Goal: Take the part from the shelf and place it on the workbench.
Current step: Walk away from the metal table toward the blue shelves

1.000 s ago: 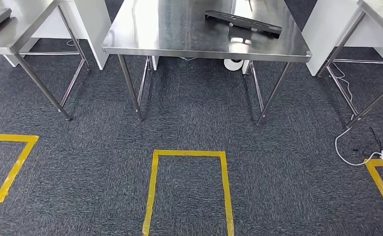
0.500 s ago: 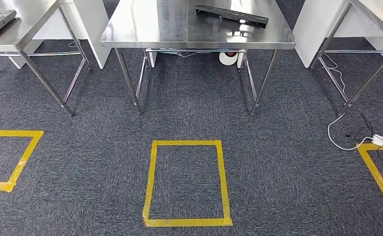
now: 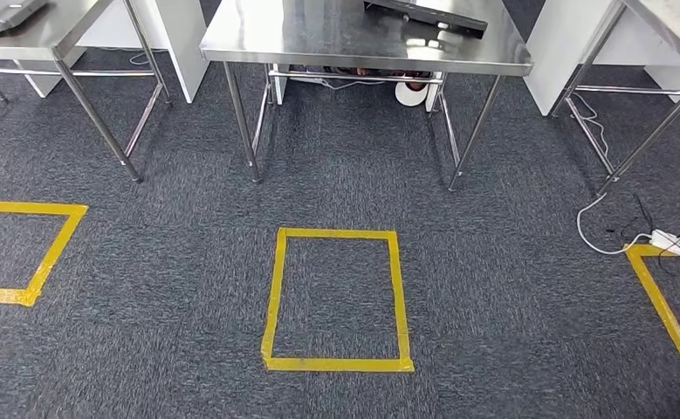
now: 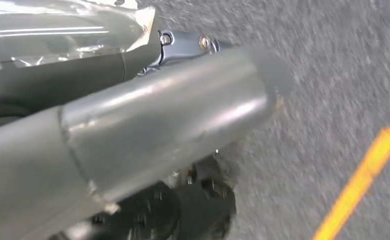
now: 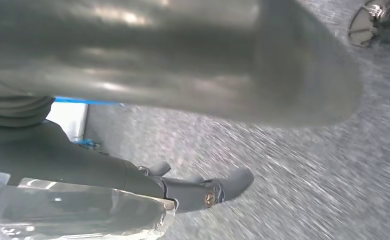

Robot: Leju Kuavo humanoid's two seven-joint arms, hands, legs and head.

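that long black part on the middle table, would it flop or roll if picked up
Probably stiff: the black part looks like a flat, straight-edged bar, raised at one end without sagging. Rolling seems unlikely given its flat form. On the shiny steel table it may slide easily when pushed.

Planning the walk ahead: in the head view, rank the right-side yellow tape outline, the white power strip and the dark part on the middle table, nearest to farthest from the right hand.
The right hand seems to hang low at the robot's right.
1. Yellow tape outline: floor, right.
2. Power strip: at its far corner.
3. Dark part: tabletop, farthest.
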